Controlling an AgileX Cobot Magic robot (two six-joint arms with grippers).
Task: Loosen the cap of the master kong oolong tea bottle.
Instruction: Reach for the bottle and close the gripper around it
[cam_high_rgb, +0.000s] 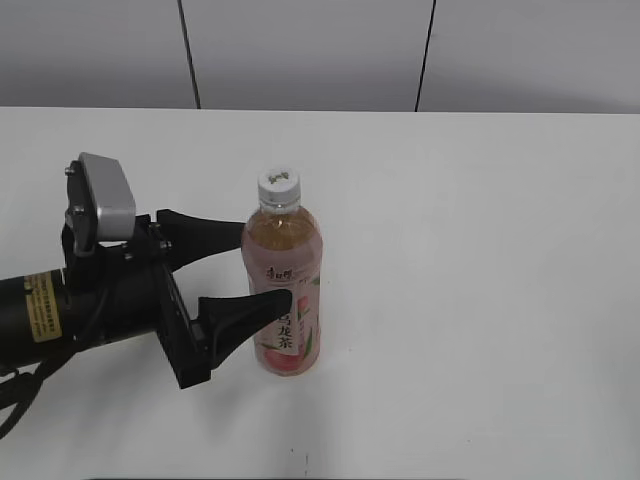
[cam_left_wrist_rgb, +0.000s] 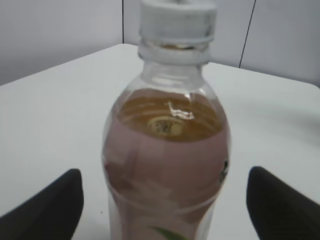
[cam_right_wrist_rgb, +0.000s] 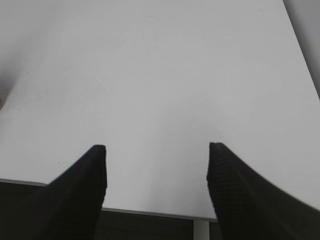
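The master kong oolong tea bottle (cam_high_rgb: 284, 290) stands upright on the white table, pink peach label facing front. Its white ribbed cap (cam_high_rgb: 279, 187) sits on the neck. My left gripper (cam_high_rgb: 265, 265) is open, one black finger on each side of the bottle's body, with gaps showing on both sides. In the left wrist view the bottle (cam_left_wrist_rgb: 167, 160) fills the middle and the cap (cam_left_wrist_rgb: 177, 22) is at the top, between the spread fingers (cam_left_wrist_rgb: 165, 197). My right gripper (cam_right_wrist_rgb: 156, 170) is open and empty over bare table; it is out of the exterior view.
The white table (cam_high_rgb: 480, 250) spreads wide around the bottle. A grey panelled wall (cam_high_rgb: 310, 50) stands behind the far edge. The right wrist view shows the table's near edge (cam_right_wrist_rgb: 155, 214) just under the fingers.
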